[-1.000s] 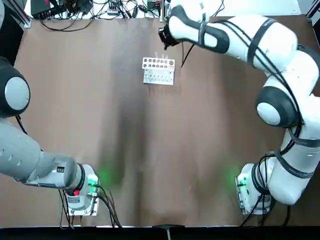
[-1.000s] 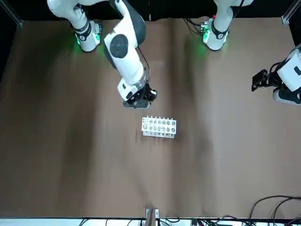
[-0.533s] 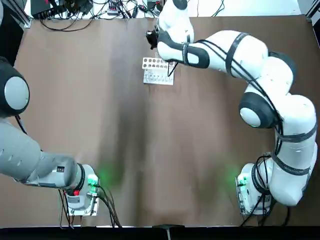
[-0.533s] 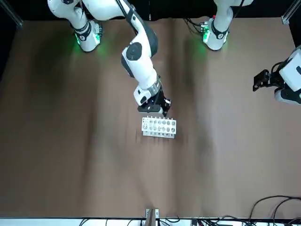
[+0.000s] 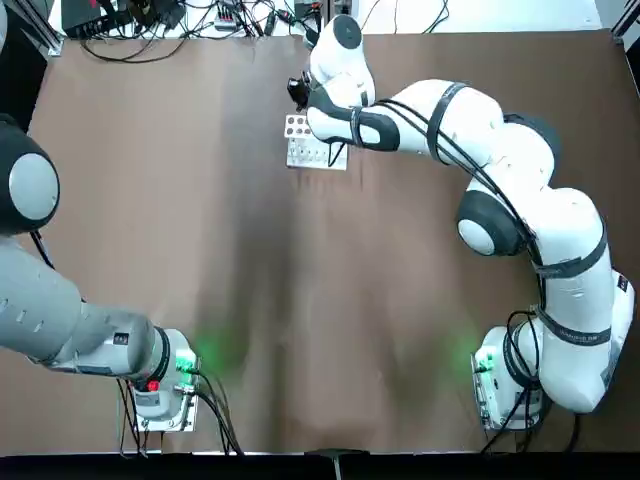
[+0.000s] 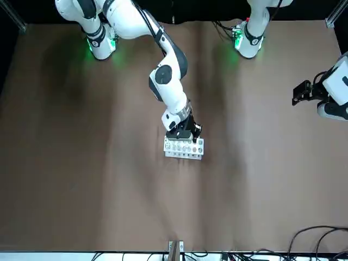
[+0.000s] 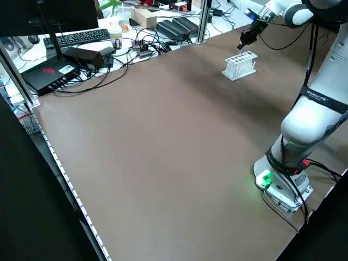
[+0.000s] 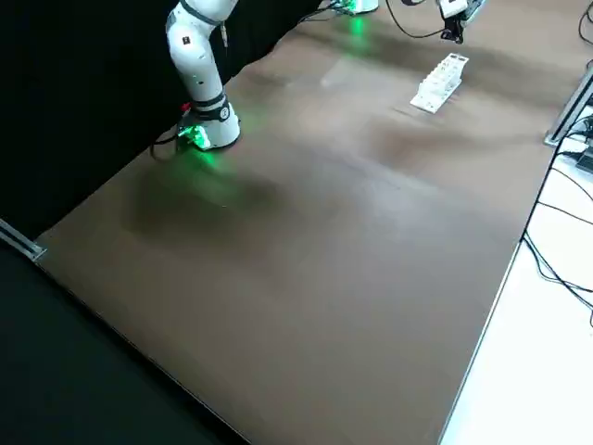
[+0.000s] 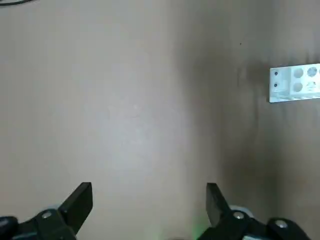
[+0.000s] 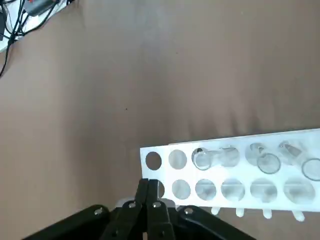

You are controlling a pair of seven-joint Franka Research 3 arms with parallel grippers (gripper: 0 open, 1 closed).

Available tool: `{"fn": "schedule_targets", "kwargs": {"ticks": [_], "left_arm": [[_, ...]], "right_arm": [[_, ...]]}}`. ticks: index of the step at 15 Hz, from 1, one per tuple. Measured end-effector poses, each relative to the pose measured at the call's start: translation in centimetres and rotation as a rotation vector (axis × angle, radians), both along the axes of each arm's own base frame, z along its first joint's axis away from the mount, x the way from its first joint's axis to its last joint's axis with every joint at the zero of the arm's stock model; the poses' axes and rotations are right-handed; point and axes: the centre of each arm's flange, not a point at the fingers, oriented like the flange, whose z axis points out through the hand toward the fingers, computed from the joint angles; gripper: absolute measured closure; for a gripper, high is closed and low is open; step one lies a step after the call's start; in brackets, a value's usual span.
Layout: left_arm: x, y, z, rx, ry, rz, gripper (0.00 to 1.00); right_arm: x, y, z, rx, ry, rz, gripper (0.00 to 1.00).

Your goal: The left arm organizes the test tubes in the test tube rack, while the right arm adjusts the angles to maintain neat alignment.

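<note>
Right gripper (image 10: pixel 150 200) is doing all the work at this moment: it sits right over one end of the test tube rack (image 6: pixel 184 148), fingers pinched together with nothing between them, tips at the rack's corner holes. Can't tell from the wrist view whether they actually touch the plate or just hang above it.

The rack is out toward the far side of the table (image 5: pixel 300 300) from the bases, roughly centred between the two arms. Its long axis runs left-to-right across the robot, and the right gripper is at the end on the robot's left, so any nudge there would probably swing the rack around rather than slide it straight. The test tubes (image 10: pixel 240 156) fill holes from about the middle to the opposite end; the holes nearest the fingers look empty.

Left gripper (image 9: pixel 150 197) is way off to the robot's left, well apart from the rack, jaws spread wide and empty. So the right arm is clearly the nearer one; the left would have a long reach across to get at any tube.
</note>
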Motion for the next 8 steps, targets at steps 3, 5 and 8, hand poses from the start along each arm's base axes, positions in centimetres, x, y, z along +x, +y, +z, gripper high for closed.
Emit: {"fn": "schedule_targets", "kwargs": {"ticks": [3,5,8], "left_arm": [[-0.01,-0.14,0.00,0.000,0.000,-0.002,0.00],[-0.02,-0.28,0.00,0.000,0.000,-0.005,0.00],[-0.02,-0.32,0.00,0.000,0.000,-0.006,0.00]], "right_arm": [[0.06,0.08,-0.72,-0.009,0.000,0.001,0.99],[0.11,0.08,-0.97,-0.012,-0.002,0.002,0.99],[0.29,-0.08,-1.09,-0.018,-0.006,0.001,0.99]]}}
